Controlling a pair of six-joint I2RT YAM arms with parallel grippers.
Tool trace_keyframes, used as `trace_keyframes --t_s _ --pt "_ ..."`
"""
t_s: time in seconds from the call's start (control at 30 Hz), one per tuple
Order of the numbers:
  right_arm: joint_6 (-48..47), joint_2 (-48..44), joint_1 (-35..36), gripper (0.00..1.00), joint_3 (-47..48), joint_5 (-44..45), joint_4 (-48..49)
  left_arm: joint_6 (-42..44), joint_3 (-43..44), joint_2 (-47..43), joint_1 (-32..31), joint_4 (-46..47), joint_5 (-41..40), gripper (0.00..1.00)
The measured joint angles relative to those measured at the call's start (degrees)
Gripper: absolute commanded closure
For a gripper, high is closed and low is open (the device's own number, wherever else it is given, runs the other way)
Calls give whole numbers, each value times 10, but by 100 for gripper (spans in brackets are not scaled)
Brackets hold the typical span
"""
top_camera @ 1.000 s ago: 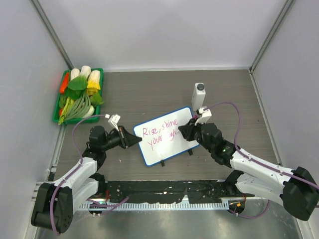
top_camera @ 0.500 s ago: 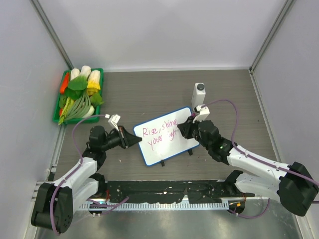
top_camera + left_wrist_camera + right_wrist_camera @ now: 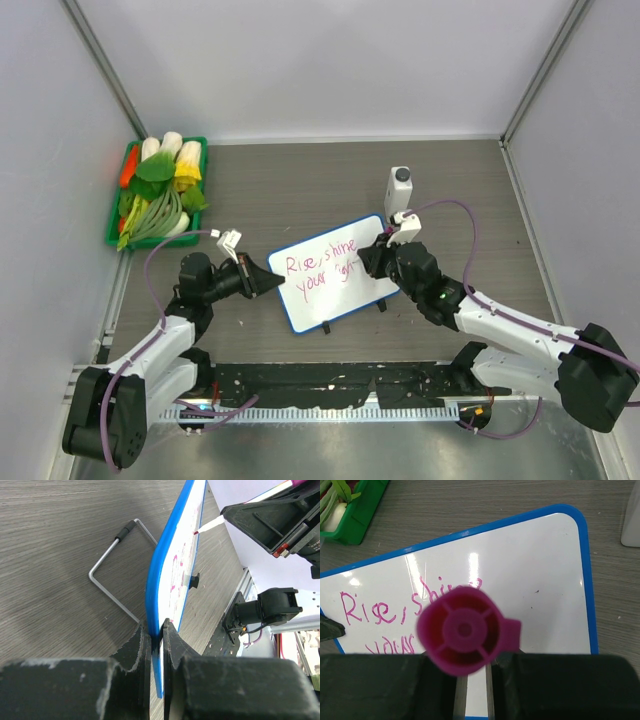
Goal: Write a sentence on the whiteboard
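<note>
1. The sentence (image 3: 320, 265) runs in pink across two lines on the whiteboard (image 3: 330, 302), which sits mid-table between the two arms, its black clip feet (image 3: 326, 328) on the near edge.
2. The top line reads "Rise, shine" and the lower one starts "your", but its last word is too small in the top view to make out.
3. The right gripper (image 3: 375, 262) is clenched around a pink marker (image 3: 464, 629) and hangs over the end of the lower line.
4. My call: we're in the writing step, on the last word.
5. Next it needs short, light strokes with the tip on the surface, then a clean lift.
6. The left gripper (image 3: 268, 281) is pinched tight on the board's blue left rim, holding it steady.
7. The left wrist view shows the board edge-on with the marker's tip (image 3: 209, 525) at or just off the writing face; I can't tell which.
8. It also shows a bent wire leg (image 3: 115, 555) behind the board, unseen from above.
9. The right wrist view looks straight down the marker's butt end, which hides the tip and the words under it.
10. Only the top view takes in all of the white bottle (image 3: 399, 190) just beyond the board and the green vegetable tray (image 3: 113, 218) far left.
</note>
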Motion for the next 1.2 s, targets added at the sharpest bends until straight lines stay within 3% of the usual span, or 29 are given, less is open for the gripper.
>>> trace_keyframes --t_s 0.57,1.2 --pt "0 -16 0 99 0 46 -19 0 0 1 0 0 0 100" --pt "3 -11 0 99 0 20 -8 1 0 1 0 0 2 100"
